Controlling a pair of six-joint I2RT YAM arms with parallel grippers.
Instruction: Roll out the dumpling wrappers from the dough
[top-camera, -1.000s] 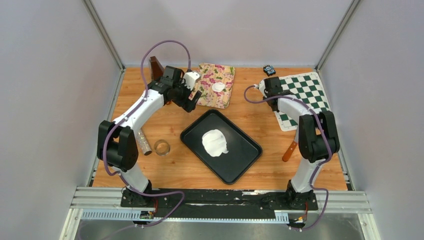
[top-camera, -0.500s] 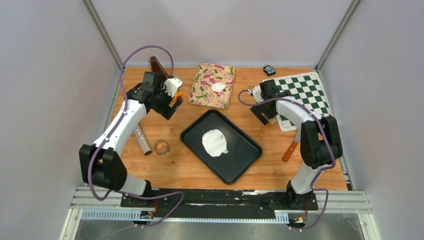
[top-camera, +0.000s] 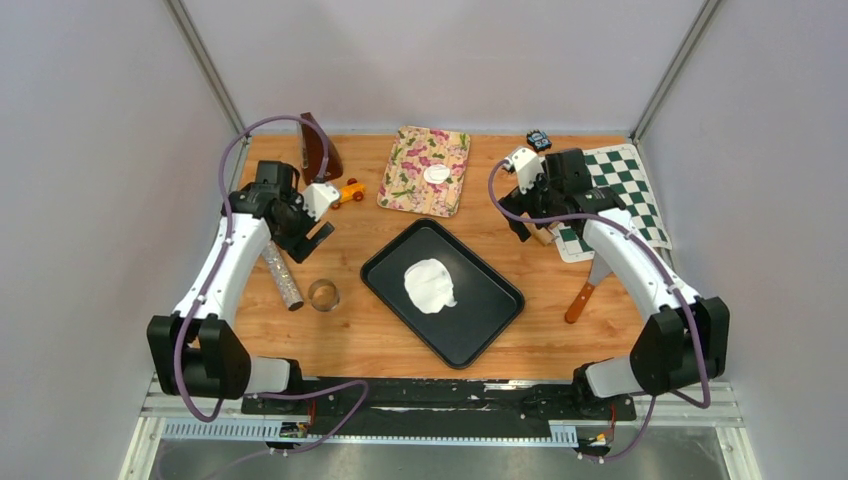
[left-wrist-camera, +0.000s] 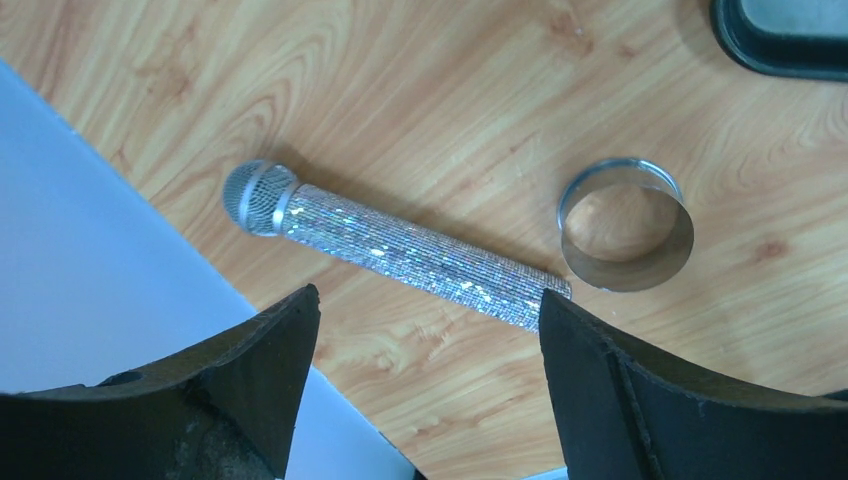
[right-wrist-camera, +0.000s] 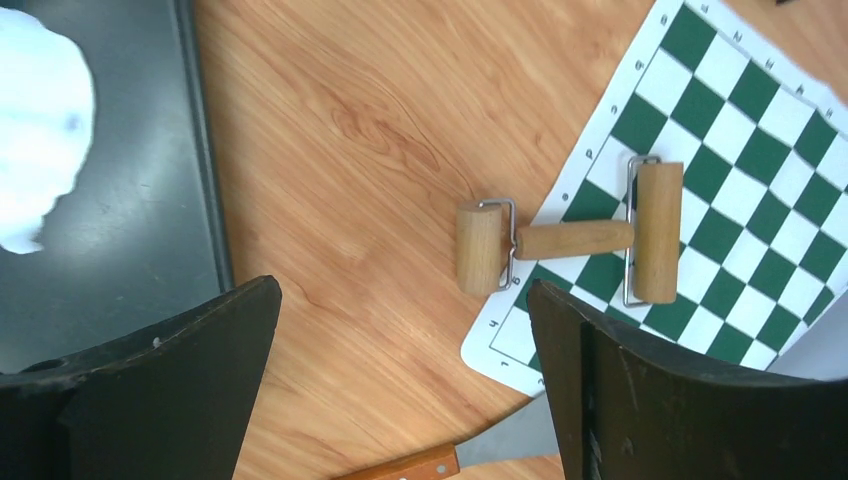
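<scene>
One finished dumpling wrapper (top-camera: 436, 174), a small white disc, lies on the floral cloth (top-camera: 410, 190) at the far side of the tabletop (top-camera: 340, 345), between the two claws and well apart from both. The irregular dough sheet (top-camera: 430, 285) rests in the black tray (top-camera: 495, 305), inboard of each claw. The left claw (left-wrist-camera: 425, 300) stands wide open and empty above a glittery silver microphone (left-wrist-camera: 400, 245), with the metal ring cutter (left-wrist-camera: 625, 222) just to that claw's right. The right claw (right-wrist-camera: 405, 290) is also spread wide and holds nothing. Below it, slightly right of centre, lies a double-ended wooden roller (right-wrist-camera: 570, 240), half on the chessboard mat (right-wrist-camera: 760, 130). Wrapper and dough both look light, soft and probably tacky, so a pinch would likely dent or stretch them. A wrapper is best lifted by its very rim or slid off. The stiff roller offers the safer hold at its short middle handle, between the two drums.
</scene>
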